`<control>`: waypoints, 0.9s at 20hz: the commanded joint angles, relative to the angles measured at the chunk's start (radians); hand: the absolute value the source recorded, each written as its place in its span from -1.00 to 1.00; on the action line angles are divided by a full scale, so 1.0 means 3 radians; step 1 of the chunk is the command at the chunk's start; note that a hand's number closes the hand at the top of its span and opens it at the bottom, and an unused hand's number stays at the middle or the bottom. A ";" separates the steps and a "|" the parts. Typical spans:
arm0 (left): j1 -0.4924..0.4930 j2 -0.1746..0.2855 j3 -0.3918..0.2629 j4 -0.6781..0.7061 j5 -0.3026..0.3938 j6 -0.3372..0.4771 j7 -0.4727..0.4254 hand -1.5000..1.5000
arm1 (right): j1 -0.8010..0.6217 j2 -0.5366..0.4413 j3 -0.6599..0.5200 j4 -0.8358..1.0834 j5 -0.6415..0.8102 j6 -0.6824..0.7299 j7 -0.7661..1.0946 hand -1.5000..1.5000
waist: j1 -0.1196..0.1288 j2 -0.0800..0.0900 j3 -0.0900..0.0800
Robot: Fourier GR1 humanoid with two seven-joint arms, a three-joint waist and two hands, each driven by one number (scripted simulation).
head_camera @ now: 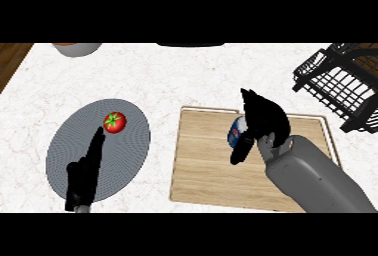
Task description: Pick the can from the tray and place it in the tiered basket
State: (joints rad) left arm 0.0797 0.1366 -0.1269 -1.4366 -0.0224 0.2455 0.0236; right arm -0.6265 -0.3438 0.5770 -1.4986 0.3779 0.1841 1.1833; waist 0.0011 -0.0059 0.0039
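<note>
Wooden tray [214, 170] holds the can [237, 131]; the right hand [264, 120] is open beside it. Left hand [83, 172] rests open over the plate [70, 135]. Advise lifting straight up, clear of the tray's rim, before swinging toward the basket [339, 85].

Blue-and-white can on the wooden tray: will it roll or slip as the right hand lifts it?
Likely rigid: the blue-and-white can shows no denting where the right hand holds its fingers open beside it. Its smooth-looking round wall may slip, and it would probably roll on the flat wooden tray if laid sideways.
</note>
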 commanded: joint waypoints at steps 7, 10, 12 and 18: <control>0.0020 0.0018 0.0056 0.0087 0.0042 -0.0087 0.0044 0.00 | 0.0121 0.0177 -0.0154 0.0296 0.0019 0.0181 0.0444 -1.00 | -0.0004 0.0017 -0.0015; 0.0118 -0.0051 -0.0025 0.0023 -0.0031 -0.0032 -0.0035 0.00 | 0.0066 0.0312 -0.0151 0.0348 0.0074 0.0181 0.0564 -1.00 | 0.0013 0.0014 -0.0015; 0.0008 0.0029 0.0139 0.0175 0.0066 -0.0103 -0.0038 0.00 | 0.0306 0.0218 -0.0105 0.0229 0.0086 0.0180 0.0428 -1.00 | -0.0018 0.0014 -0.0015; 0.0068 -0.0008 0.0045 -0.0004 -0.0033 -0.0060 0.0107 0.00 | 0.0376 0.0347 -0.0133 0.0234 0.0287 0.0080 0.0387 1.00 | -0.0003 0.0011 -0.0013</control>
State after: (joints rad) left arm 0.0756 0.1358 -0.1038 -1.4230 -0.0292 0.2299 0.0054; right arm -0.5478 -0.2661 0.5244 -1.4154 0.4294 0.1853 1.1526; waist 0.0001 -0.0089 0.0032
